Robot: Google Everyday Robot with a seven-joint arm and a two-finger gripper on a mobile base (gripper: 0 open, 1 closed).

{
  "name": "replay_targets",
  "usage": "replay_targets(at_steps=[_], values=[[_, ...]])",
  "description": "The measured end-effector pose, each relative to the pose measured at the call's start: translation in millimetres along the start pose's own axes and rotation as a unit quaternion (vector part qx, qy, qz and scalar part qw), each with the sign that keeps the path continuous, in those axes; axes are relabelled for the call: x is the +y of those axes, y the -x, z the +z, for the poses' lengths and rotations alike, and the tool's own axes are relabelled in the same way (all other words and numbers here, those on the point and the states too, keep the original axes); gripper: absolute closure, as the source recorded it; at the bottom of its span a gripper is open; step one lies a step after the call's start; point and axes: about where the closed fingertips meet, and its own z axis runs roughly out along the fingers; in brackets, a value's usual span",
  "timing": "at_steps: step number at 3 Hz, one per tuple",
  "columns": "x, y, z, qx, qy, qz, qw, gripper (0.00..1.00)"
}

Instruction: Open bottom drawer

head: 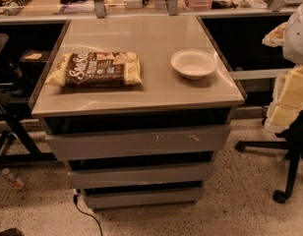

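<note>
Nearest the camera, a dark cable [85, 214] is being trailed across the speckled floor [230, 215] from the cabinet's lower left corner. Just above it, the bottom drawer [144, 197], the narrowest of three grey fronts, is being shown shut or very nearly so. It is lying directly under the mid-sized front [141, 175], with the widest, scratched front [136, 141] above that. No handle is being offered, only a dark gap along each front's upper edge.

On the cabinet top [141, 33], a snack bag [95, 69] and a white bowl [193, 63] are being left well apart. Neither is concerned in the task.

The gripper [277, 33] is being held high at the right edge, well apart from every drawer. Whether it is open or closed cannot be told. Beyond, a cluttered counter [53, 6] is being glimpsed.

The task is being judged as at its approach step, with the drawer not yet touched. The next move is being judged to call for a long descent leftward to the lowest front. A hold in the gap above its upper edge is called for, then a straight outward pull, with the mid-sized front avoided.
</note>
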Motion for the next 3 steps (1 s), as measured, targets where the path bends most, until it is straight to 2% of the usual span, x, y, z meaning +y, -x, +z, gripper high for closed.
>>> replay_targets(at_steps=[1,2,3], values=[[3,1,5,0.000,-0.004,0.005,1.0000,0.00],[37,21,12,-0.025,-0.016,0.022,0.9993,0.00],[84,45,49,-0.051,0.001,0.027,0.9983,0.00]])
